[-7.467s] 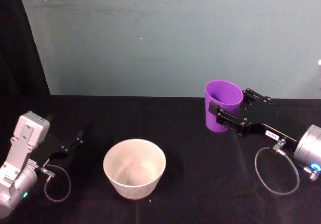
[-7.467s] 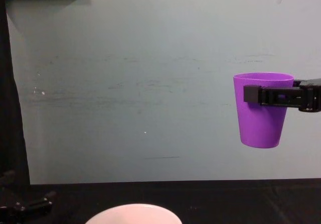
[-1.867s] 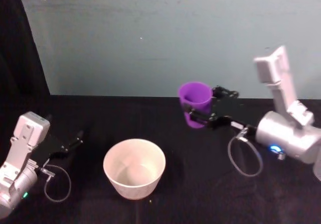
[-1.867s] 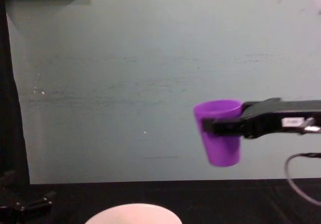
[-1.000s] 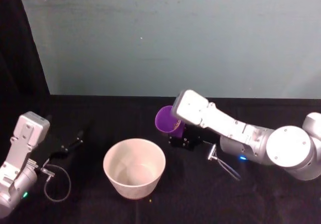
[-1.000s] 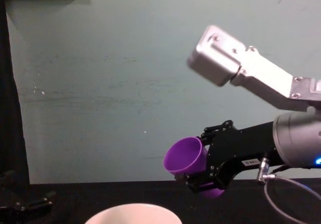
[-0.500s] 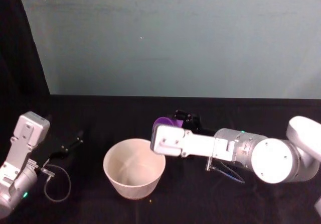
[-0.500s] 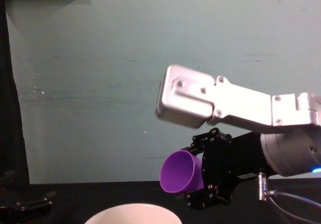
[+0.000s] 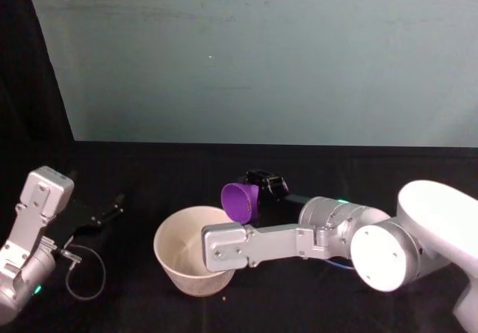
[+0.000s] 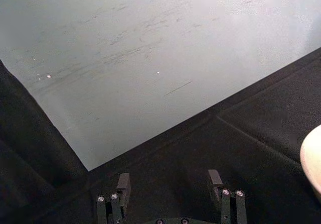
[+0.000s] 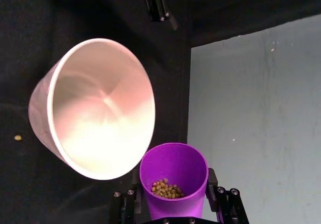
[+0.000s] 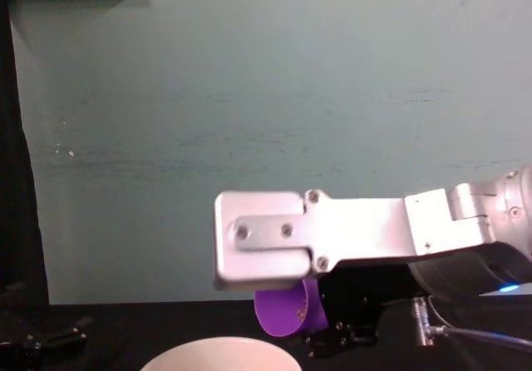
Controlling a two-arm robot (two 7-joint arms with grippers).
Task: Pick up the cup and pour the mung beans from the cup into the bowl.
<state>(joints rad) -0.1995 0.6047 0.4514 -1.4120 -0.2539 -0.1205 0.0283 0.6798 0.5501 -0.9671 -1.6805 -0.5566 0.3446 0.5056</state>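
The left end effector [image 10: 169,180] hangs low over the black counter [image 10: 251,143], its two dark fingers [image 10: 123,182] spread well apart with nothing between them. Beyond stands a pale scuffed wall [image 10: 150,53]. A sliver of the bowl [image 10: 313,161] shows at the frame's edge.

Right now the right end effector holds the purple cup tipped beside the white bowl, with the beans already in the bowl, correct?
Not quite. The right end effector holds the cup tipped beside the bowl, but the beans lie in the cup and the bowl is empty, as the right wrist view shows.
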